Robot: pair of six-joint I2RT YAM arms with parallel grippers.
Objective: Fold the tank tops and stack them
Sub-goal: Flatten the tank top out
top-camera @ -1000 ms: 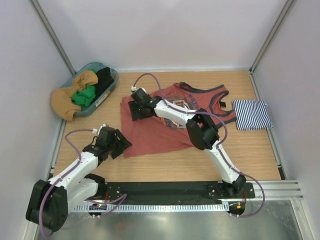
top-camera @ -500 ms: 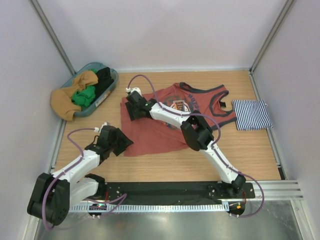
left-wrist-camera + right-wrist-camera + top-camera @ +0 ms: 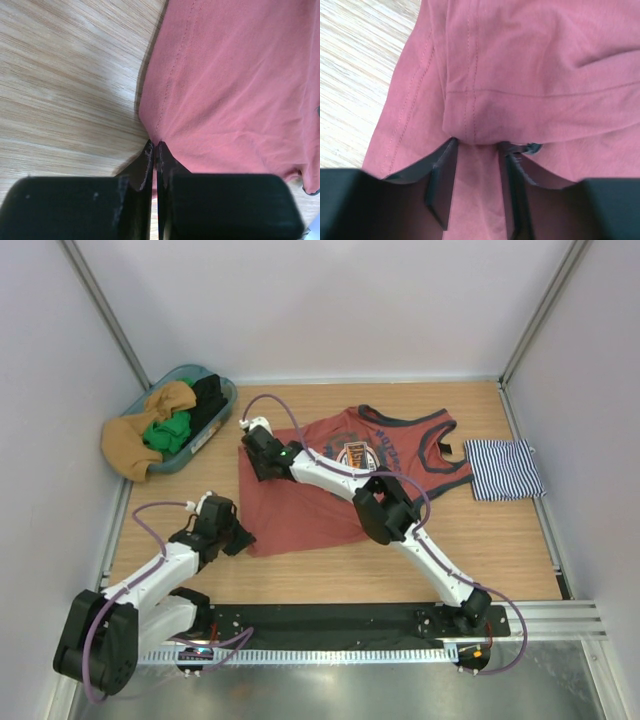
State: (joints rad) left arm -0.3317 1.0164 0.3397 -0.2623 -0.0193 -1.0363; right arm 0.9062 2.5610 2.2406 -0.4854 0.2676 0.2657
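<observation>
Top external: rust-red tank top (image 3: 300,520) is spread flat, long axis left–right, hem leftward. Near hem corner is clenched by left gripper (image 3: 154,146). Far corner is straddled by right gripper (image 3: 477,145), clamp unconfirmed. Rightward fold is anticipated.

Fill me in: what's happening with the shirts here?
Both arms are working the red tank top, spread out on the table. The left gripper is shut on its near hem corner. The right gripper straddles a bunched fold at the far hem corner, though whether it has clamped is unclear. The striped top lies folded off to the right. The red one is not yet folded.
</observation>
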